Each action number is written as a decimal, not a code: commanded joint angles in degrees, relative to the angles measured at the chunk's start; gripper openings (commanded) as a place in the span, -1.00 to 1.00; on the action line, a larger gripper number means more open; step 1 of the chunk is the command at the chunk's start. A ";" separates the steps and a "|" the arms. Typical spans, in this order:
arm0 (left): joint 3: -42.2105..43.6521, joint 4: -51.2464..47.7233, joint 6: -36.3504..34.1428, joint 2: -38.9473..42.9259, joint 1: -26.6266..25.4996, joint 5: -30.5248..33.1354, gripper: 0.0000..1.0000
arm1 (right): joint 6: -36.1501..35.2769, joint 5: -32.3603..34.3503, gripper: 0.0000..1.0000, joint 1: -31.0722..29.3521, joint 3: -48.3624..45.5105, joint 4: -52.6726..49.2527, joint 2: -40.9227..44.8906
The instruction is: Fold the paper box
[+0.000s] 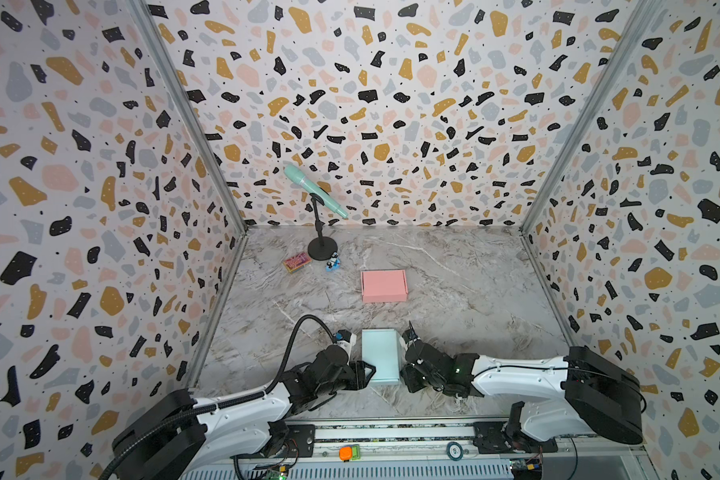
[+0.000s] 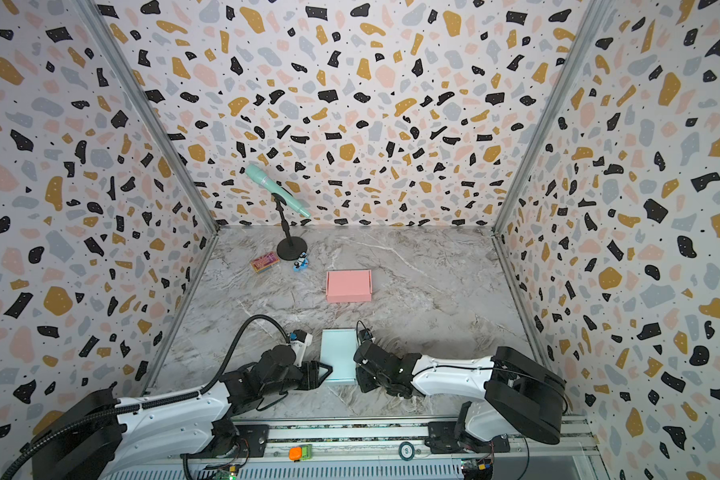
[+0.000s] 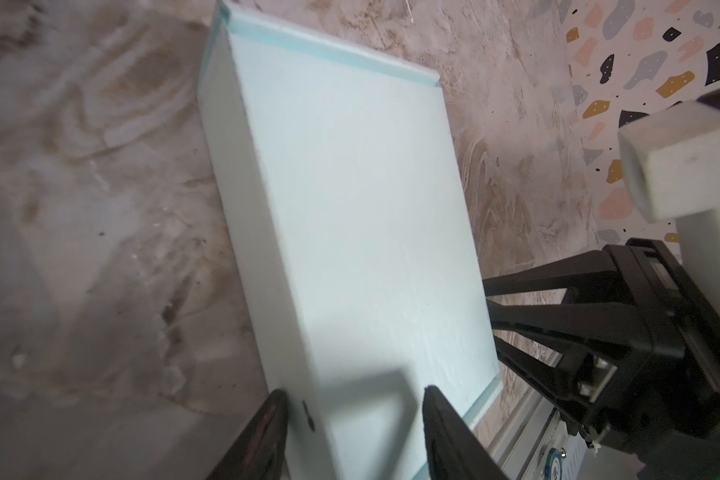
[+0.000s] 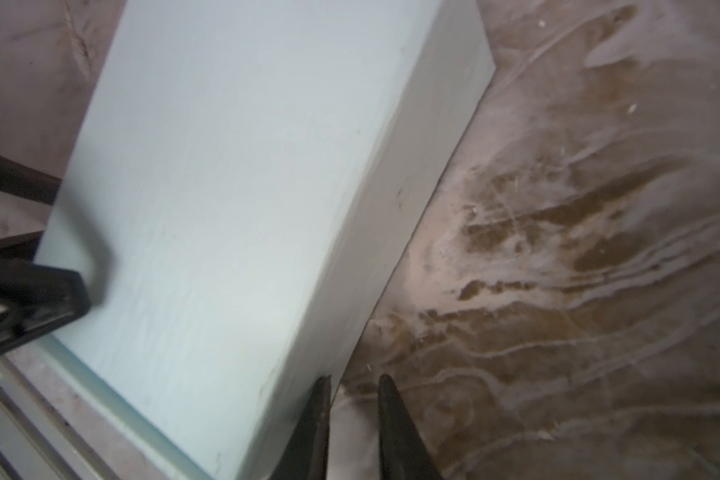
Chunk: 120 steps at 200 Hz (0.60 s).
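The box [image 1: 380,353] sits at 6 o'clock on the worktop [image 1: 454,291]. My left fingers [image 3: 445,428] stand apart astride its 7 o'clock edge, and the right fingers [image 4: 395,424] are narrowly apart and empty at its 4 o'clock wall. It looks like light, creasable card (probably slick), so I'd grip near corners.

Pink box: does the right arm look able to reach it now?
Probably yes. The right hand holds nothing, and only bare table lies between it and the pink box; the blue box sits beside it, not ahead.
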State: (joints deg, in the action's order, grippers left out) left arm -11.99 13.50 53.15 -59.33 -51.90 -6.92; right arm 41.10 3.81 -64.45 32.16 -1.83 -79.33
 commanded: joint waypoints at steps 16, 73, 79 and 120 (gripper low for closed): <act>-1.20 7.21 2.04 2.02 -1.44 -4.06 0.06 | 0.59 -4.07 -0.53 -1.65 2.63 8.46 0.13; -1.37 8.47 3.19 1.65 -2.13 -4.64 0.06 | 0.12 -4.40 -0.53 -1.57 3.33 11.01 0.54; -1.29 8.54 3.28 1.61 -2.22 -4.55 0.06 | -0.03 -4.42 -0.53 -1.65 3.52 11.12 0.40; -0.60 8.84 4.07 2.00 -2.93 -3.78 0.06 | 0.01 -4.36 -0.53 -1.62 3.30 10.90 0.16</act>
State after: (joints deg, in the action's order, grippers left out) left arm -11.99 13.23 55.75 -58.35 -52.86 -4.86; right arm 41.08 2.81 -64.95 32.14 -1.32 -79.66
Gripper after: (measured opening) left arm 0.530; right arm 0.234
